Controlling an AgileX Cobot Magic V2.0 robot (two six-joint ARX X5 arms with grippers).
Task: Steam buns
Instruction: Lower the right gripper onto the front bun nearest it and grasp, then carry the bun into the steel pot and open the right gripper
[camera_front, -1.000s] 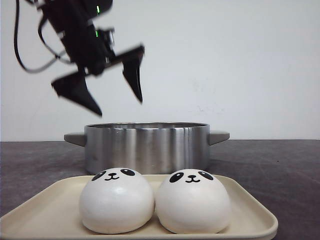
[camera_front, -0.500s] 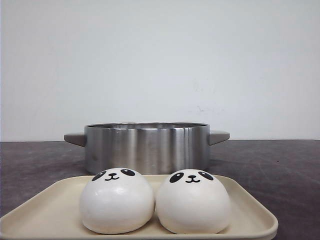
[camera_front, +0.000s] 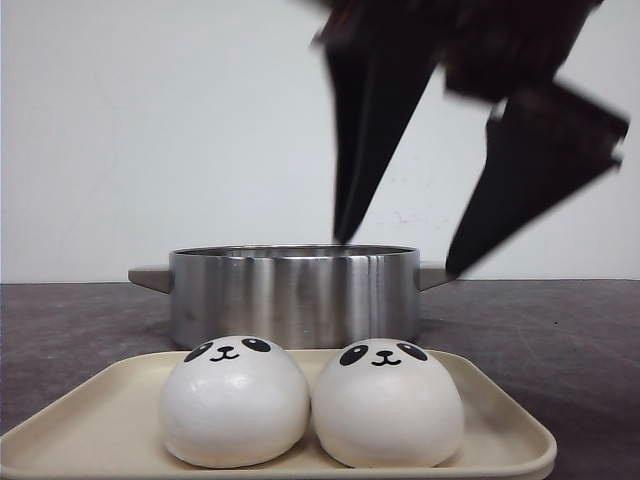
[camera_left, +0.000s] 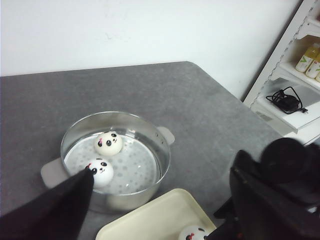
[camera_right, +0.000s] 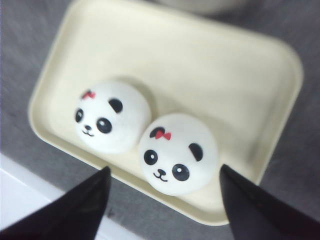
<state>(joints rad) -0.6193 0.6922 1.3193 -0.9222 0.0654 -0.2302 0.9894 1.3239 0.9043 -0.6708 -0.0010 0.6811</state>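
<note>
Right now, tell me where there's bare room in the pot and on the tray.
In the pot, two buns crowd one side of the perforated plate; the right half is bare. On the tray, two buns touch along one long edge; the strip toward the pot is free.

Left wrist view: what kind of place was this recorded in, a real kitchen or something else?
Probably a lab or test room, not a kitchen. A bare grey table against a blank white wall, and white shelving holding bottles and a coiled cable. The steel pot sits straight on the table.
</note>
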